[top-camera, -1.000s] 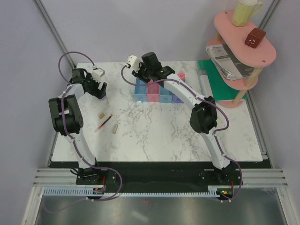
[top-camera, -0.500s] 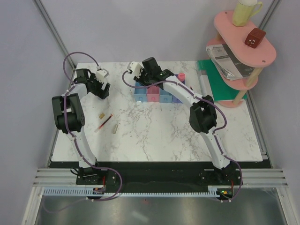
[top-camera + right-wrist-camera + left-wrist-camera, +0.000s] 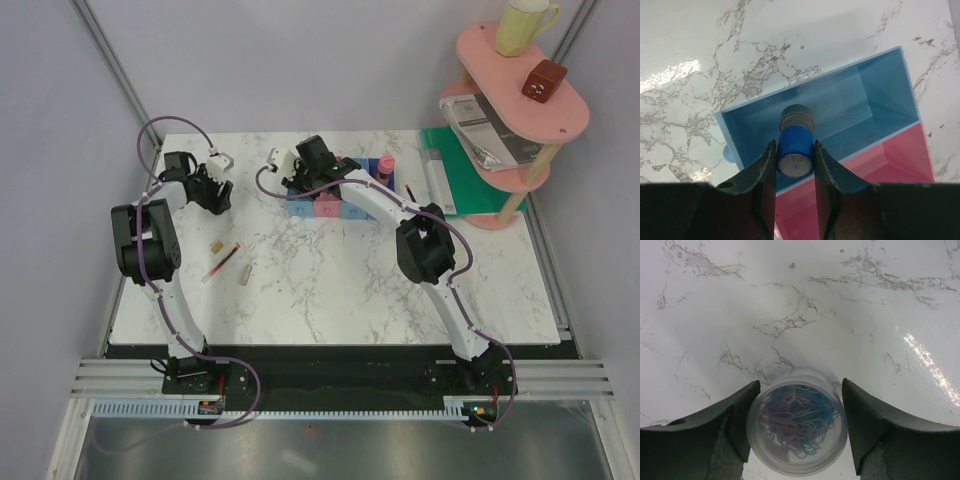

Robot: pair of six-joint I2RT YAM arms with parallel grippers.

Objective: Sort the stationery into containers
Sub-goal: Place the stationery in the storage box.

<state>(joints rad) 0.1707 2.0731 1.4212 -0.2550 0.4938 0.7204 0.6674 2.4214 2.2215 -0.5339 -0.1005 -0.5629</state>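
Right gripper [image 3: 303,183] over the blue bin [image 3: 298,208] — thin red pen [image 3: 223,262] loose on marble table [image 3: 330,290]

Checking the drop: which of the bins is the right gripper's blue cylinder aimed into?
The blue bin, at the row's end: the cylinder's grey tip sits over its open inside, not over the pink bin beside it.

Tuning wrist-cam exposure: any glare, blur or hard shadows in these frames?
Left wrist: a bright glare streak on the marble table at right; the clear tub of paper clips looks slightly soft. Right wrist: a glare patch on the marble at left; the blue cylinder and blue bin are sharp, the fingers dark. Top external: even light, only faint shadows.
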